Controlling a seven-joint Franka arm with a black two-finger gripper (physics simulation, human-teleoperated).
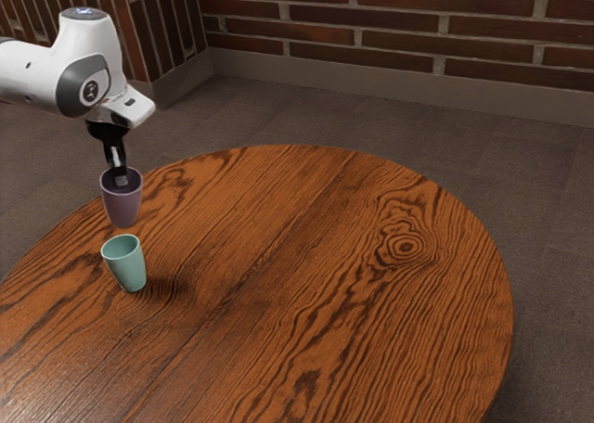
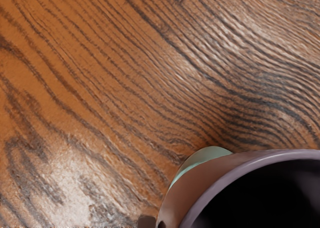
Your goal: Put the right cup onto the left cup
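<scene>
Purple cup, its wall pinched in my gripper, hangs above the green cup, apparently at the alignment step, so the next move calls for centring over the green cup, then lowering gently.

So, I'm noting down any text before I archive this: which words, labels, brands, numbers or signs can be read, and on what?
Nothing can be read as text in either view.
Arm's grey round joint cover: small pale marks, too small to read.
Arm's top cap: small bluish-white marks, too small to read.
Mauve cup, mint cup, table: no writing on the parts that show.
</scene>
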